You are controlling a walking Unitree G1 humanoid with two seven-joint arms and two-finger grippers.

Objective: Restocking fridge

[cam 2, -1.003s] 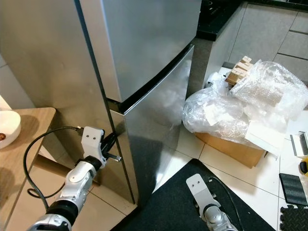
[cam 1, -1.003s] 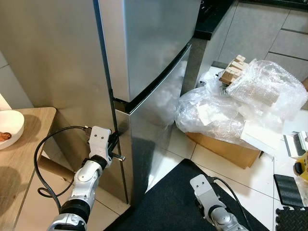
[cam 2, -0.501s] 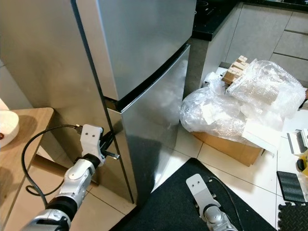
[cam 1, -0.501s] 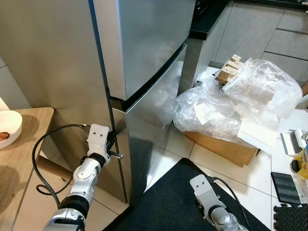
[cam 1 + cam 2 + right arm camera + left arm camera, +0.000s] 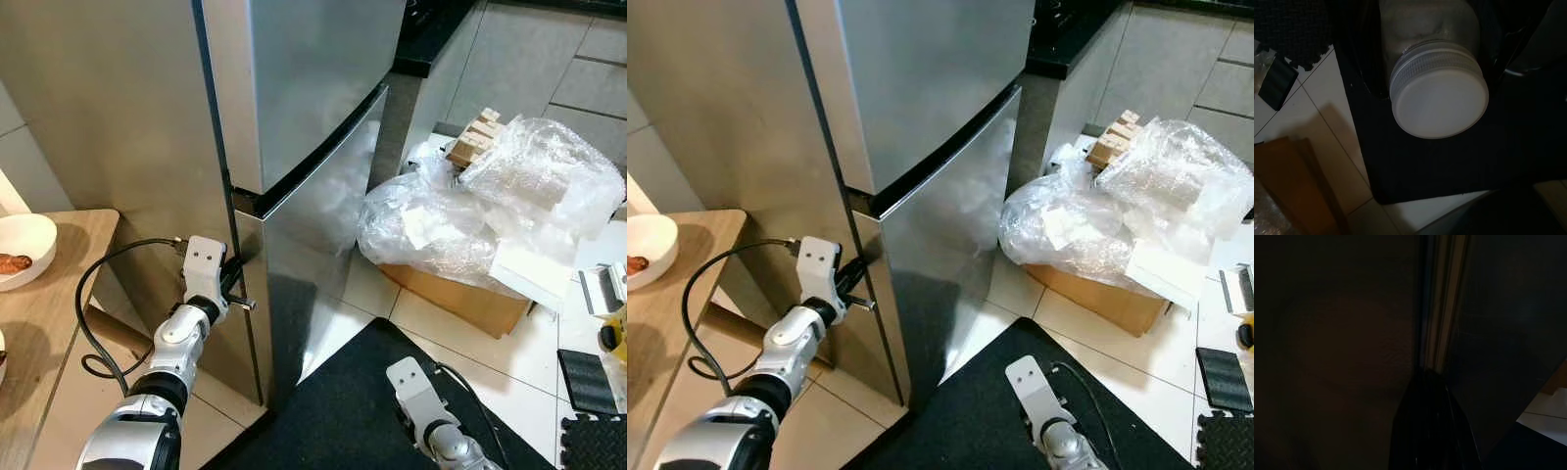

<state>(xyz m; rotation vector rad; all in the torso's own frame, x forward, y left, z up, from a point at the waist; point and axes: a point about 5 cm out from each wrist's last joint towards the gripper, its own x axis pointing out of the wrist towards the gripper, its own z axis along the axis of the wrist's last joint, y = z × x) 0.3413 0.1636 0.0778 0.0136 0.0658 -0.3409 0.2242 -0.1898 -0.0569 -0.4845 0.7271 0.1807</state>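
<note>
Your left gripper (image 5: 231, 286) sits right at the hinge-free edge of the fridge (image 5: 294, 117), fingertips tucked into the dark seam beside the lower door (image 5: 940, 245), just under the gap between upper and lower doors. Can't tell whether those fingers are spread or closed; the left wrist view is too dark, showing just a black fingertip (image 5: 1427, 426) against the seam.

Your right gripper (image 5: 1435, 58) hangs low over the black mat (image 5: 333, 411), jaws clamped round a jar (image 5: 1437, 88) w/ a white screw lid, lid facing the camera.

Progress, as I judge it: early. Both doors look closed, jar not yet inside. Left to do: pull the lower door open, load the jar, close up.

Room: the door should swing out over the mat and tile floor (image 5: 460, 343). The cardboard box (image 5: 460, 299) heaped w/ bubble wrap (image 5: 490, 206) sits near the fridge's far front corner, so it may limit the swing. The wooden table (image 5: 39, 323) w/ a white bowl (image 5: 22, 250) at its edge crowds your left elbow.
</note>
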